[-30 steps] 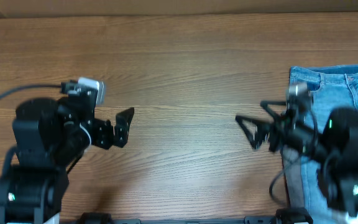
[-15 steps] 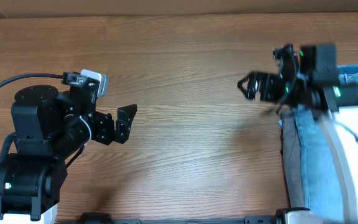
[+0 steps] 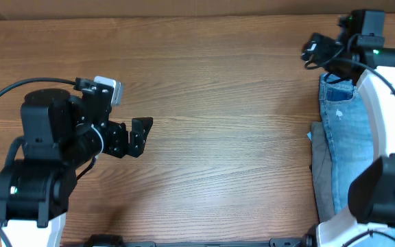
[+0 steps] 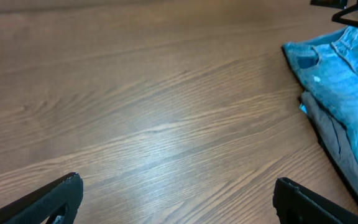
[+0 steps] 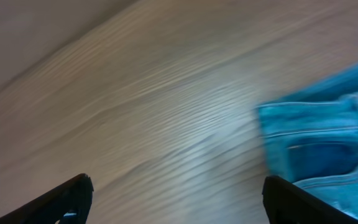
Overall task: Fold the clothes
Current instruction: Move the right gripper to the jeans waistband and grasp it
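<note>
Swinging down beside jeans (image 3: 338,116), right fingers (image 5: 67,198)

Loses the jeans (image 3: 338,123) past the overhead view's right edge, with a strip hidden under the right arm (image 3: 377,89). Blurs the whole right wrist view, smearing denim stitching and desk (image 5: 135,112) grain. Crops the left gripper (image 4: 178,183) fingers at the left wrist view's bottom edge. Leaves the right gripper (image 3: 312,48) too small and dark overhead to read.

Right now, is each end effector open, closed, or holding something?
Left end effector: open, holding nothing.
Right end effector: open, holding nothing.
</note>
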Available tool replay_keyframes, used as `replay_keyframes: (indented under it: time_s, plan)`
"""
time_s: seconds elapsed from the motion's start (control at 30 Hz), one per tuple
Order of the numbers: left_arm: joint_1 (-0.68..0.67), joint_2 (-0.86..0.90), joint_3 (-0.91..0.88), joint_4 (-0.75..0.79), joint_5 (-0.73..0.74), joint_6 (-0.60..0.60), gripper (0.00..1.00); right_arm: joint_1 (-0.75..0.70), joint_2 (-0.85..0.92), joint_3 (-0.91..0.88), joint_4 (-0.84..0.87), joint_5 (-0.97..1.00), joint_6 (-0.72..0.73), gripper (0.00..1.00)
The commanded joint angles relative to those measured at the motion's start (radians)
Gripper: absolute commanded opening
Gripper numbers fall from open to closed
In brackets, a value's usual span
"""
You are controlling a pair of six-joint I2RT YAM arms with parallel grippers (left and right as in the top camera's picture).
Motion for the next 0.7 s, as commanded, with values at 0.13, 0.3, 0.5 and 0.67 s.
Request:
replay_keyframes:
  time_s: [0.13,0.3,0.5,0.67]
  plan:
    - [-0.006,0.092,0.02,0.001,0.008,-0.013,1.0,-0.06,0.181,0.024,0.045,0.076,0.068,0.87]
    - [-0.006,0.15,0.02,-0.002,0.014,-0.014,1.0,-0.06,0.277,0.024,0.079,0.098,0.067,0.82]
    - [-0.006,0.179,0.02,-0.035,0.045,-0.016,1.0,-0.06,0.367,0.024,0.094,0.157,0.056,0.75]
    - [-0.006,0.179,0.02,-0.051,0.045,-0.016,1.0,-0.06,0.437,0.023,0.087,0.199,0.056,0.58]
